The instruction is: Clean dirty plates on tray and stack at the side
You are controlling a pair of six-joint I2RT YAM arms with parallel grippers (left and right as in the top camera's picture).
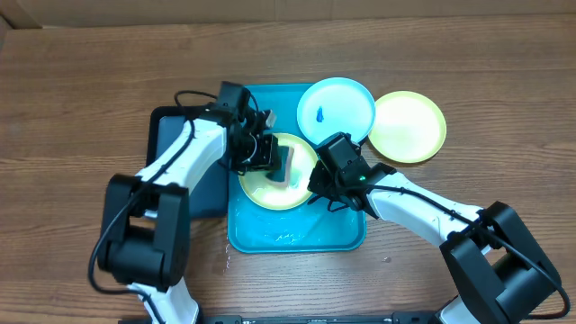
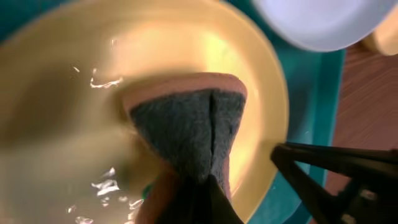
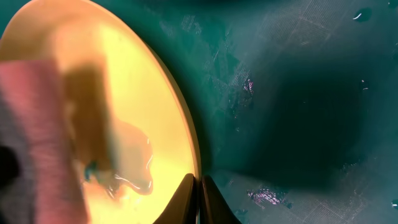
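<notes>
A yellow-green plate [image 1: 261, 189] lies wet in the turquoise tray [image 1: 297, 236]. My left gripper [image 1: 274, 162] is shut on a grey-and-pink sponge [image 2: 186, 134] pressed onto this plate [image 2: 74, 99]. My right gripper [image 1: 317, 184] is shut on the plate's right rim [image 3: 186, 130], one finger each side of the edge [image 3: 198, 193]. The sponge shows blurred at the left of the right wrist view [image 3: 31, 130]. A light blue plate [image 1: 336, 110] with a small blue smudge leans on the tray's far right corner. A second yellow-green plate [image 1: 409, 126] lies on the table to the right.
A black tray [image 1: 171, 126] lies left of the turquoise tray, mostly under my left arm. Water pools on the turquoise tray floor [image 3: 292, 93]. Wooden table [image 1: 72, 108] surrounds everything.
</notes>
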